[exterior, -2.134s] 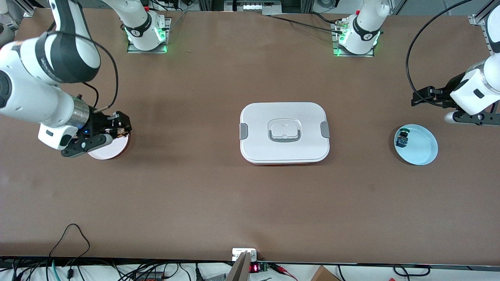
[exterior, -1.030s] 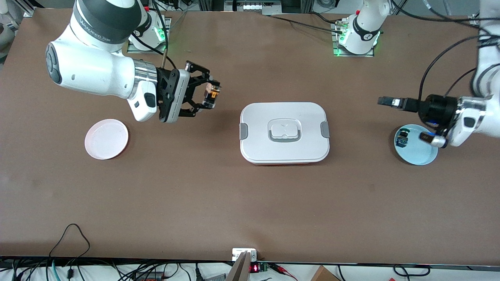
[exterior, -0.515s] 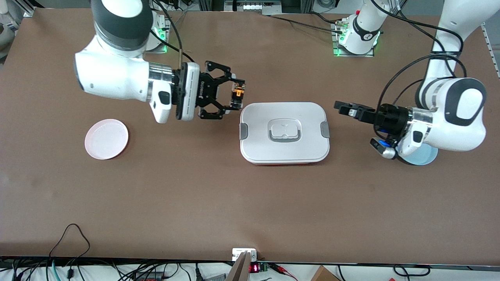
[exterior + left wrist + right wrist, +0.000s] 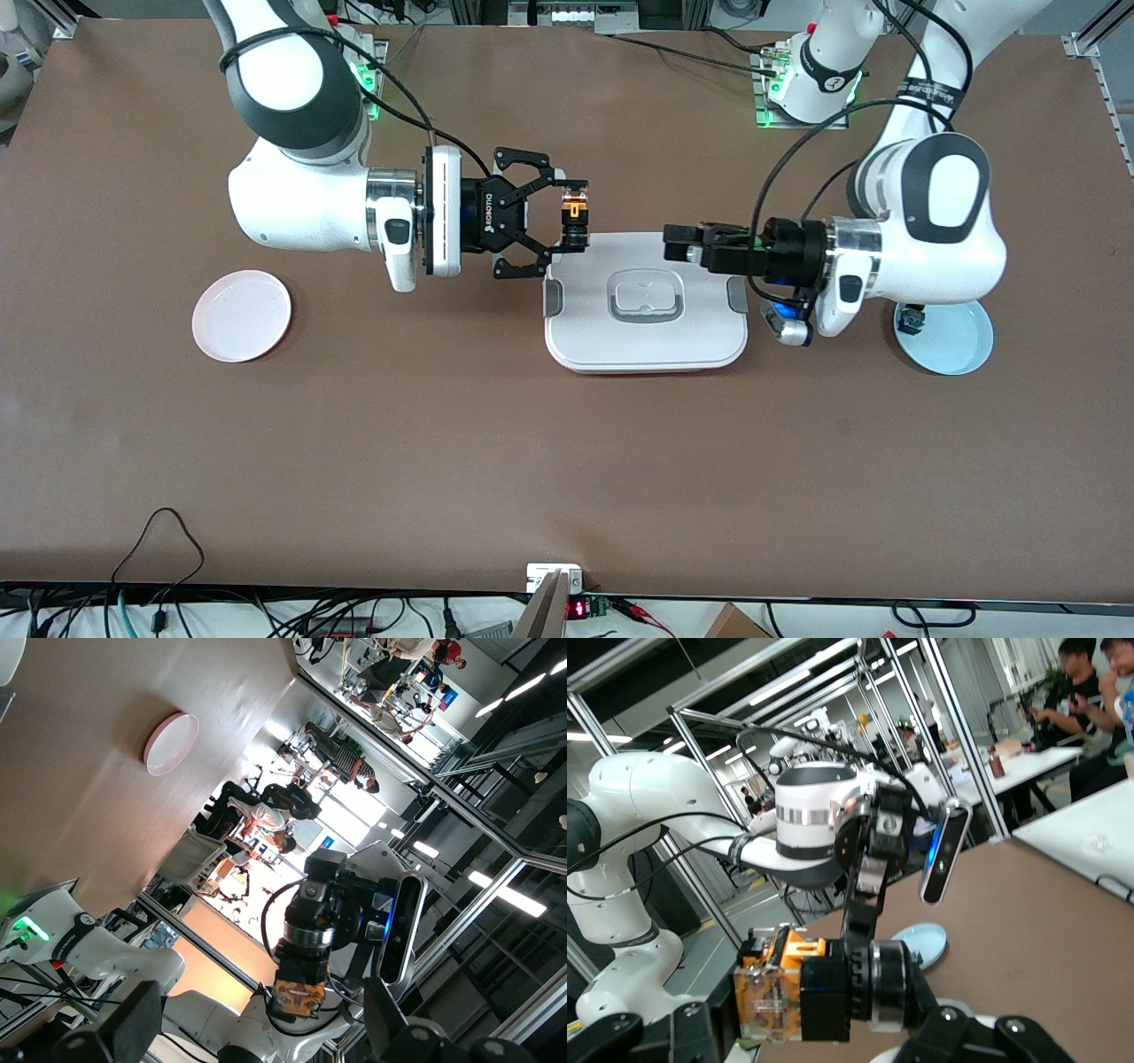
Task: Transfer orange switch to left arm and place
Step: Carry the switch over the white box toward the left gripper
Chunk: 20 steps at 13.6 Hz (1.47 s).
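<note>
My right gripper is shut on the orange switch, a small black part with an orange section. It holds the switch in the air over the corner of the white box at the right arm's end. The right wrist view shows the switch clamped between my right gripper's fingers. My left gripper is open and empty. It is over the box lid and points at the switch, with a gap between them. The left wrist view shows the switch ahead of my left gripper.
An empty pink plate lies toward the right arm's end of the table. A light blue plate toward the left arm's end holds a small blue-and-green part. Cables run along the table edge nearest the front camera.
My right gripper lifted the switch off the pink plate and carried it to the box's edge. My left gripper swung from beside the blue plate to over the box lid, toward the switch.
</note>
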{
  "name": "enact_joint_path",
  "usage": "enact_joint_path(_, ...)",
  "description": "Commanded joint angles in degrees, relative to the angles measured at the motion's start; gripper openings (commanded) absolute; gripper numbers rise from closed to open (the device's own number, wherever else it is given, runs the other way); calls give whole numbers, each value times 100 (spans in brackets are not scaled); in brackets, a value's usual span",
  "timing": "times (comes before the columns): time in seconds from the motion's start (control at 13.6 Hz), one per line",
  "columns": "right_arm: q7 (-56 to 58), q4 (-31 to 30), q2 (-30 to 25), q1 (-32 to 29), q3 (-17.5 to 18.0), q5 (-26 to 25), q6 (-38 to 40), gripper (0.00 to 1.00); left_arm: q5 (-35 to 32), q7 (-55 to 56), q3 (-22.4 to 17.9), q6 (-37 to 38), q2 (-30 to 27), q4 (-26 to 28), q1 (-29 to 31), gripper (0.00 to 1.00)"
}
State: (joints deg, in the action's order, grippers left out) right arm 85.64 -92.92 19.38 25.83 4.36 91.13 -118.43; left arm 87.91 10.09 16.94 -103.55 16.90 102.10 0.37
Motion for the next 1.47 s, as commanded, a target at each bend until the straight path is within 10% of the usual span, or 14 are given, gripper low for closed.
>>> enact_joint_path(0.0,995,-24,92,132,-14,641,-250,0,209,361,344,-515,-275,170,51,100)
enact_joint_path(1.25,1333,-33,110,387,-14,766,-778,0,139,-77,662,-1739,-547,249,-327,100)
enact_joint_path(1.4,1315,-33,110,387,-14,766,-778,0,139,-77,653,-1739,-547,249,-310,88)
